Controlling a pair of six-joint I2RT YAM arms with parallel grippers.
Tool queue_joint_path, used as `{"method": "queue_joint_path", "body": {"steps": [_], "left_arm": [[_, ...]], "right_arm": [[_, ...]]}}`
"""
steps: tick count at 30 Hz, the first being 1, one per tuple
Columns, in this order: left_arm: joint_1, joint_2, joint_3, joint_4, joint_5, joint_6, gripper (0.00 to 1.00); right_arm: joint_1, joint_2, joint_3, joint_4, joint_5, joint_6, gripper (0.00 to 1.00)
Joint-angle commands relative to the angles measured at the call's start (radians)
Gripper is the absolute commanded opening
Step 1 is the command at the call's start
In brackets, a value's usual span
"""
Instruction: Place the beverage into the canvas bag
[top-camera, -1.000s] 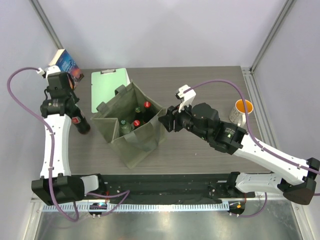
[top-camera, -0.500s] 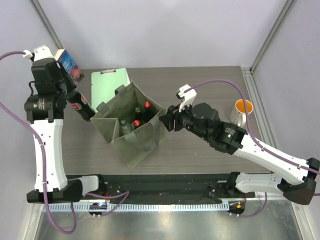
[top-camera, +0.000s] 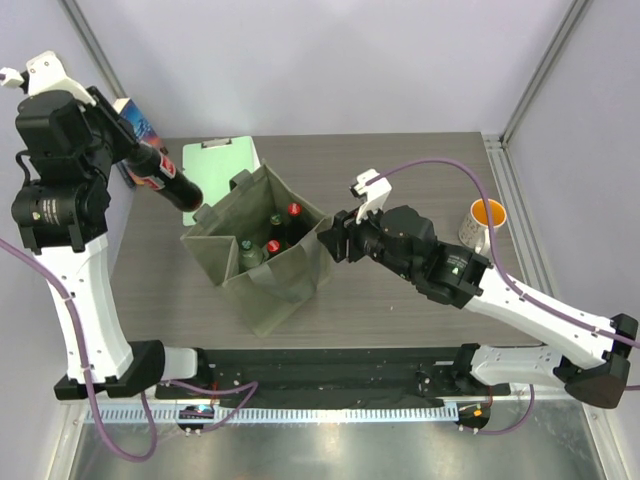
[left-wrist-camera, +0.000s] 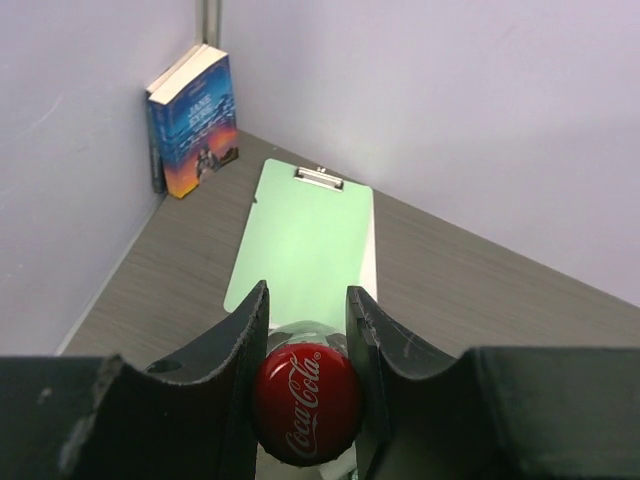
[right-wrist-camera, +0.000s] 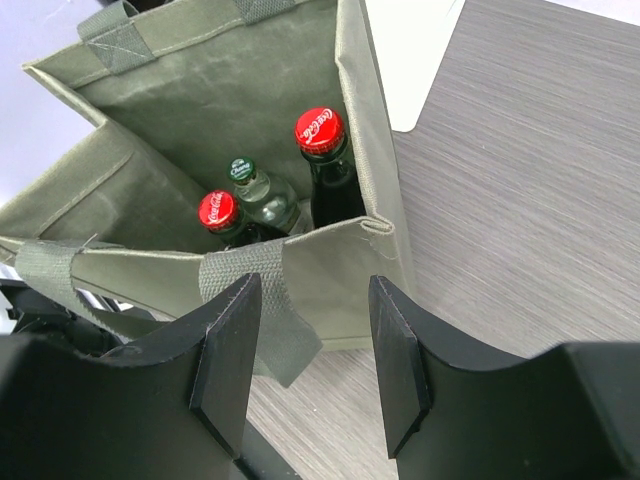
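The beverage (top-camera: 170, 184), a dark cola bottle with a red cap (left-wrist-camera: 306, 402), hangs tilted in the air at the left, its base close to the left corner of the canvas bag (top-camera: 268, 275). My left gripper (top-camera: 143, 166) is shut on its neck, and in the left wrist view both fingers (left-wrist-camera: 250, 330) press just below the cap. The olive-grey bag stands open with several bottles inside (right-wrist-camera: 319, 129). My right gripper (right-wrist-camera: 310, 350) stays open at the bag's right wall (right-wrist-camera: 340, 270) with nothing between its fingers.
A mint-green clipboard (top-camera: 214, 176) lies behind the bag, under the raised bottle (left-wrist-camera: 300, 235). A paperback book (top-camera: 142, 135) leans on the back-left wall (left-wrist-camera: 193, 120). An orange-lined mug (top-camera: 484, 222) stands at the far right. Loose strap handles (right-wrist-camera: 255, 290) hang over the bag's rim.
My left arm has lifted the bottle off the table, carried it up and back, and tipped its base toward the bag. The right arm and the bag have not moved.
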Motion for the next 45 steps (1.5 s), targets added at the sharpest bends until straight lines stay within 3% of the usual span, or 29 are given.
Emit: {"method": "queue_joint_path", "body": {"steps": [1, 8, 22, 45], "left_arm": [[-0.015, -0.004, 0.082, 0.248, 0.088, -0.086, 0.0], [-0.069, 0.06, 0.197, 0.277, 0.096, -0.104, 0.0], [-0.139, 0.103, 0.272, 0.326, 0.079, -0.097, 0.0], [-0.142, -0.001, 0.24, 0.299, 0.186, -0.129, 0.0]], "right_arm": [[0.001, 0.011, 0.011, 0.022, 0.007, 0.017, 0.52], [0.001, 0.037, 0.016, 0.019, -0.004, 0.009, 0.52], [0.001, 0.068, 0.028, 0.012, -0.007, 0.008, 0.52], [0.001, 0.08, 0.036, 0.004, 0.023, 0.019, 0.52]]}}
